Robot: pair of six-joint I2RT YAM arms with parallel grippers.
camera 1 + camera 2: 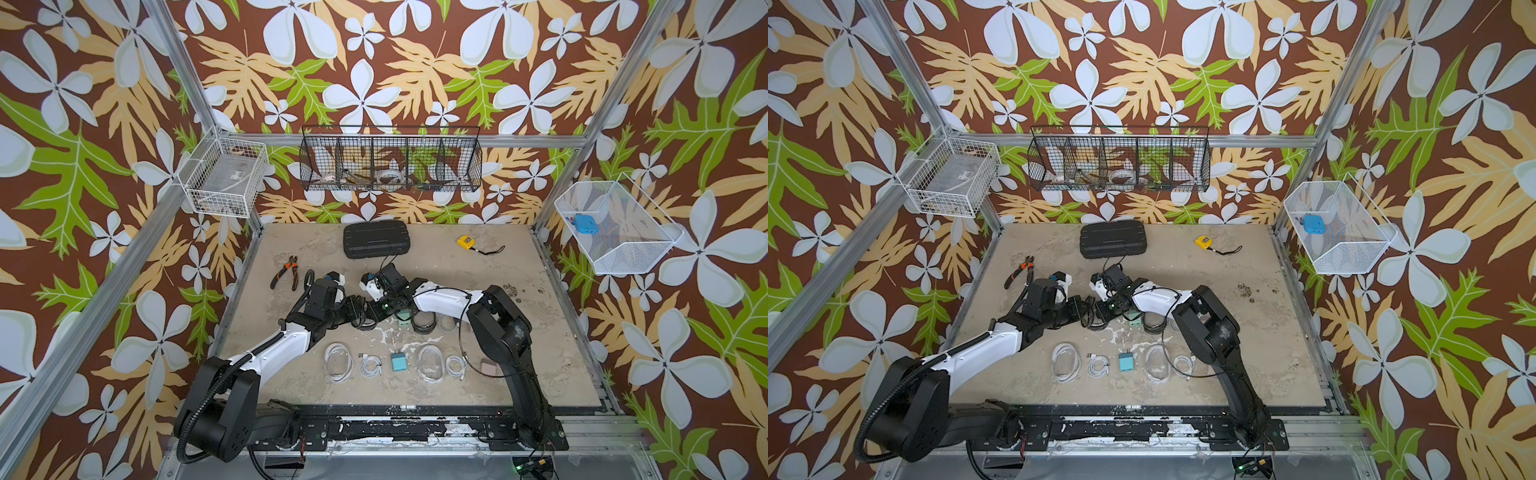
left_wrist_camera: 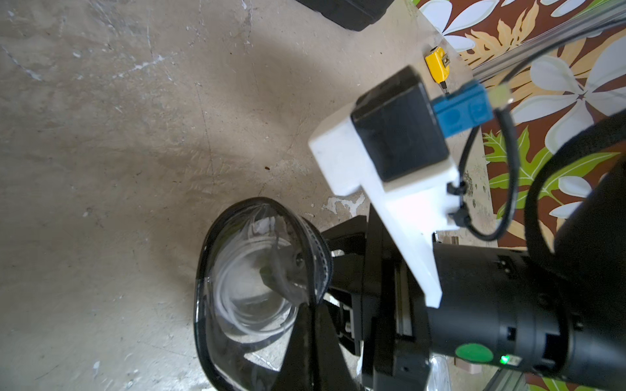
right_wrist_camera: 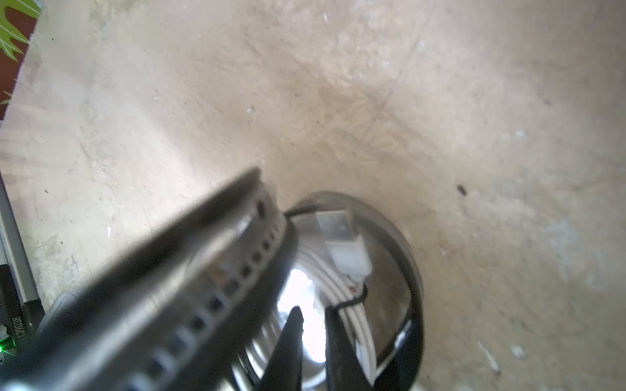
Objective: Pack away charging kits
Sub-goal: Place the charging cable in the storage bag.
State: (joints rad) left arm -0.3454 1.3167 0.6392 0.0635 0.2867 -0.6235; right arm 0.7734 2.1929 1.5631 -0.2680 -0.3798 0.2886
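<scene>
Broadly, the worn beige table (image 1: 511,316) carries everything, and both arms meet near its middle. There the left gripper (image 2: 310,315) is clamped on the rim of an open black-rimmed case (image 2: 244,291). In the right wrist view the case's zippered lid stands raised. The right gripper (image 3: 313,309) reaches into that case, its jaws a narrow slit apart with nothing seen between them. Just beside its fingers, inside the case, lies a coiled white cable (image 3: 342,281) bound by a thin black tie. Near the table's front edge, well apart from both grippers, a white-looped oval case (image 1: 338,362) and a clear oval case (image 1: 430,363) lie flat. Between them sit a loose white coil (image 1: 370,366) and a teal plug (image 1: 399,362).
</scene>
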